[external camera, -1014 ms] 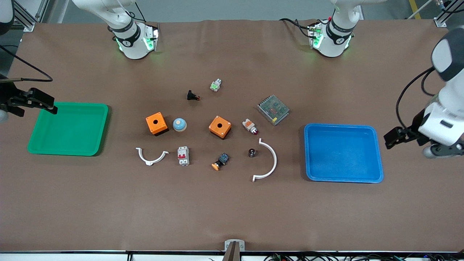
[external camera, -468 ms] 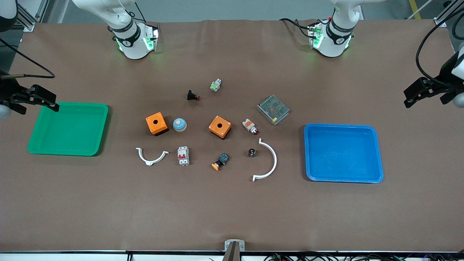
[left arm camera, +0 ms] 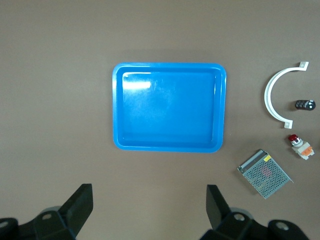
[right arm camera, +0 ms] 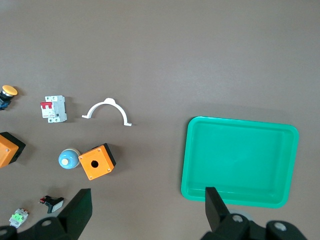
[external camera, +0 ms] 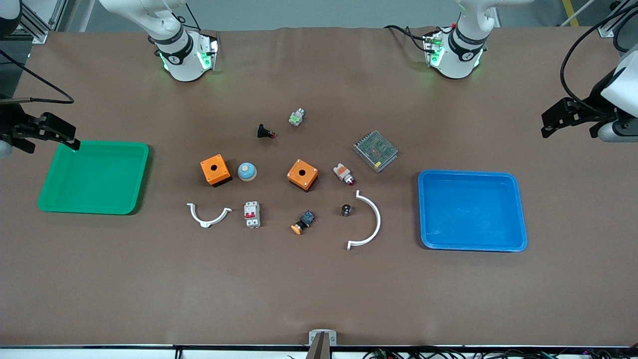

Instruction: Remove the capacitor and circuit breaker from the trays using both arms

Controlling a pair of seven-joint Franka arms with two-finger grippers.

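the left gripper [external camera: 548, 124] hangs in the air over bare table at the left arm's end, just past the blue tray [external camera: 521, 209]; its fingers [left arm camera: 80, 205] are spread wide with nothing between them. the right gripper [external camera: 70, 141] hangs over the corner of the green tray [external camera: 142, 169] at the right arm's end, its fingers [right arm camera: 80, 210] likewise wide apart and holding nothing.

the capacitor [external camera: 347, 210] rests on the table just inside the curve of the large white arc [external camera: 371, 222], between the middle of the table and the blue tray, close to the arc but apart from it. the breaker [external camera: 252, 214] lies on the table beside the small white arc [external camera: 208, 215], nearer to the front camera than the orange box [external camera: 215, 170] and the blue dome button [external camera: 246, 171].

another orange box [external camera: 302, 174] sits mid-table, with the orange-capped button [external camera: 302, 223] nearer to the camera than it and the white-orange part with a red tip [external camera: 344, 174] beside it. the metal mesh box [external camera: 376, 150] lies farther from the camera than the blue tray. both trays hold nothing.
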